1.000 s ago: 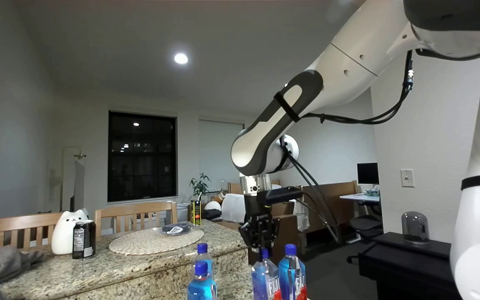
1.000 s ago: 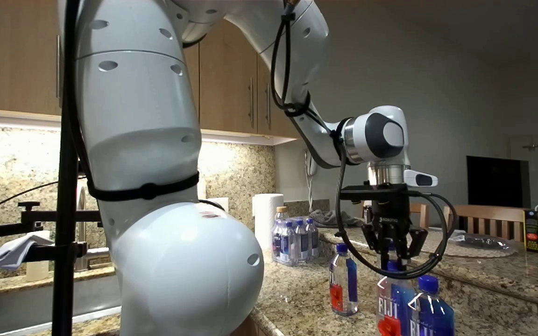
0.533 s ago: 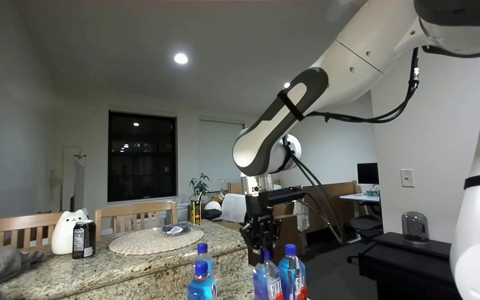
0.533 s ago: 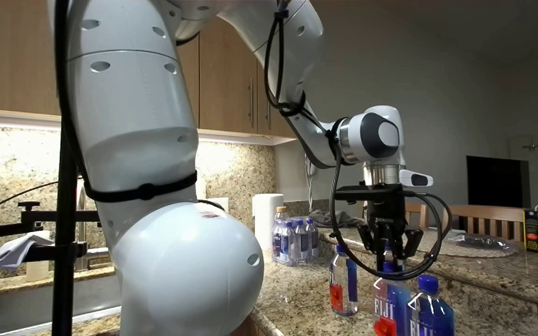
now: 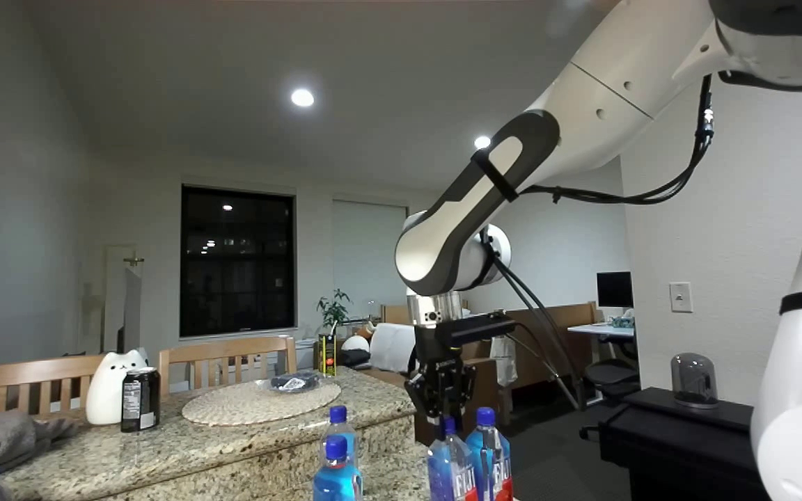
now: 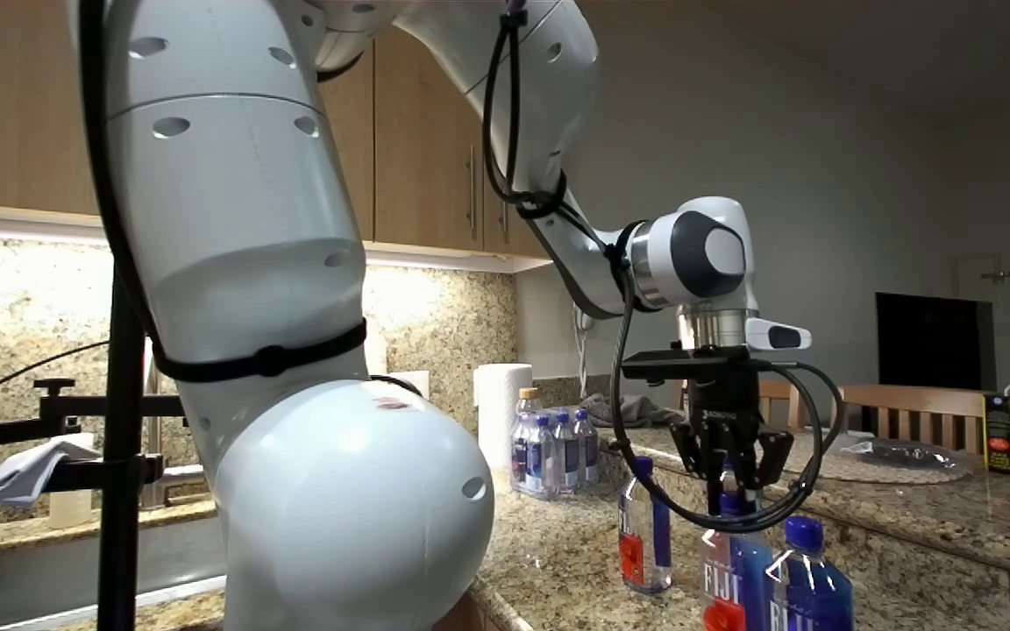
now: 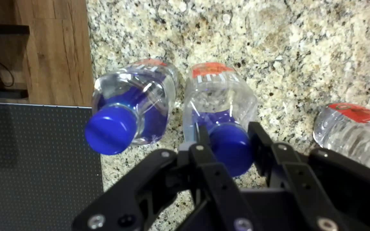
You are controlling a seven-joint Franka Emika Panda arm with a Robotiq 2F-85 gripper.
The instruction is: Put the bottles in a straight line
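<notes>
My gripper (image 7: 230,138) is shut on the blue cap of a clear bottle (image 7: 212,89) with a red and blue label, pointing down at it. Whether that bottle's base touches the counter cannot be told. Close beside it in the wrist view stands another bottle (image 7: 146,93), a narrow gap between them. Farther right shows part of a third bottle (image 7: 355,134). In an exterior view the held bottle (image 6: 724,570) is between a bottle (image 6: 644,543) and a nearer bottle (image 6: 807,587); a cap behind it is partly hidden. Two bottles stand apart in an exterior view, the nearer bottle (image 5: 337,480) overlapping the farther bottle (image 5: 347,437).
A pack of bottles (image 6: 553,451) stands by a paper towel roll (image 6: 503,412). The raised counter holds a placemat (image 5: 234,403), a black can (image 5: 140,400), a white cat figure (image 5: 103,396) and a drink carton (image 6: 1003,434). The counter's edge (image 7: 92,57) runs beside the leftmost bottle.
My gripper has shifted slightly with the held bottle, rightward in an exterior view, narrowing the gap there to the bottle beside it. The other bottles have stayed put; the grip is unchanged.
</notes>
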